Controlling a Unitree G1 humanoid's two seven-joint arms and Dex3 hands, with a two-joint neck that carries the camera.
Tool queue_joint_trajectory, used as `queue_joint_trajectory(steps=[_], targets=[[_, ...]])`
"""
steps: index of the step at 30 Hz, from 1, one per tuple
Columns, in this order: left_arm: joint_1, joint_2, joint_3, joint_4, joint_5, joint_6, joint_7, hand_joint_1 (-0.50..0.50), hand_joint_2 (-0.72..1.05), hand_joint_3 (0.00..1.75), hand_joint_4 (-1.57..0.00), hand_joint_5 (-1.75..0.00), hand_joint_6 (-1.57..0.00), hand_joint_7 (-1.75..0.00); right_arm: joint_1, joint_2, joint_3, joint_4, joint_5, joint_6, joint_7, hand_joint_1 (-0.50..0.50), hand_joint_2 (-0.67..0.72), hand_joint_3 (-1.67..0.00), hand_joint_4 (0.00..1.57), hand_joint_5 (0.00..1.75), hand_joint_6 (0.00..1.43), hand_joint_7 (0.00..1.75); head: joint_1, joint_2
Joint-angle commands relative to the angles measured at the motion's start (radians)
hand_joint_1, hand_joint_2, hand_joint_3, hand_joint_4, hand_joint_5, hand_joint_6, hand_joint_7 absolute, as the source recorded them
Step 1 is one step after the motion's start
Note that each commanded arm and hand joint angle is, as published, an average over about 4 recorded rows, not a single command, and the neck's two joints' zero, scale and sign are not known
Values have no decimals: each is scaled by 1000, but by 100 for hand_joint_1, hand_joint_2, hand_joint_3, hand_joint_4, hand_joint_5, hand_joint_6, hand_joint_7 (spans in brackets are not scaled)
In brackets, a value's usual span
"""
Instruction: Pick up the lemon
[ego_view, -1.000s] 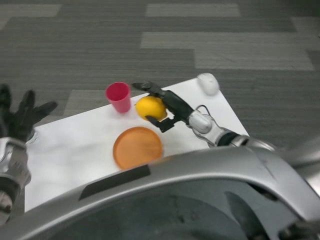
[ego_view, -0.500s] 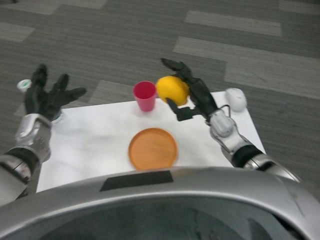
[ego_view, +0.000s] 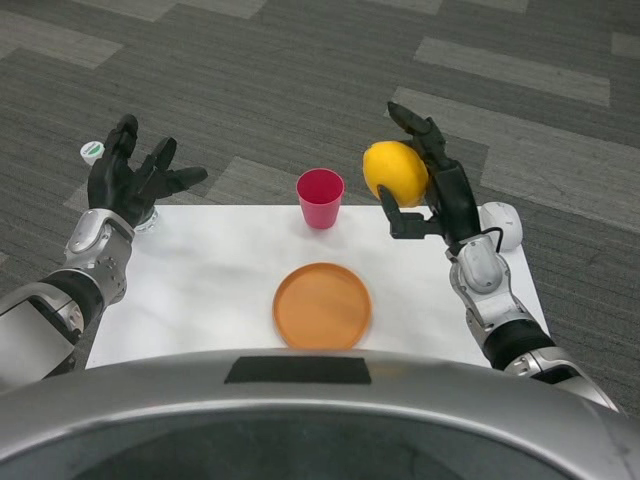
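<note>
My left hand (ego_view: 130, 180) waits far out to the left of the small magenta plastic cup (ego_view: 320, 197), raised over the left edge of the white table (ego_view: 200, 280) with its black fingers spread apart and nothing in them; just beyond it sits a small white cap-like thing with a green mark (ego_view: 92, 152), too small for me to make out. Nearer to me than the cup, a flat round orange plastic plate (ego_view: 322, 305) lies on the white top, touching nothing. To the right of the cup, and well apart from it, is the round bright yellow lemon (ego_view: 394, 172), and it is in my right hand (ego_view: 432, 190): the fruit lies on the left, palm side of that hand, with fingers arching over its top and the thumb hooked under it from below, so the right hand is plainly the one that has it and the left is nowhere near. The lemon looks to be off the table, held up beyond the far edge above the grey carpet. It is plump and nearly ball-shaped, smooth and glossy, with no long axis I can read from here. I judge the lift all but done; what matters next is keeping the fruit cradled. Further right, behind my wrist, a rounded white object (ego_view: 503, 226) rests at the table's corner.
</note>
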Motion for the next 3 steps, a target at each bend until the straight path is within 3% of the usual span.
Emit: queue_joint_trajectory(steps=[1, 3], targets=[[8, 16, 7, -6, 1, -7, -2, 50, 98, 7, -7, 0, 0, 0, 7, 2, -18, -13, 4, -3, -7, -38, -54, -143, 0, 136, 0, 35, 5, 22], [8, 16, 7, -6, 1, -7, -2, 50, 96, 9, -7, 0, 0, 0, 8, 2, -20, -12, 3, -3, -7, -38, -54, -143, 0, 136, 0, 35, 4, 28]])
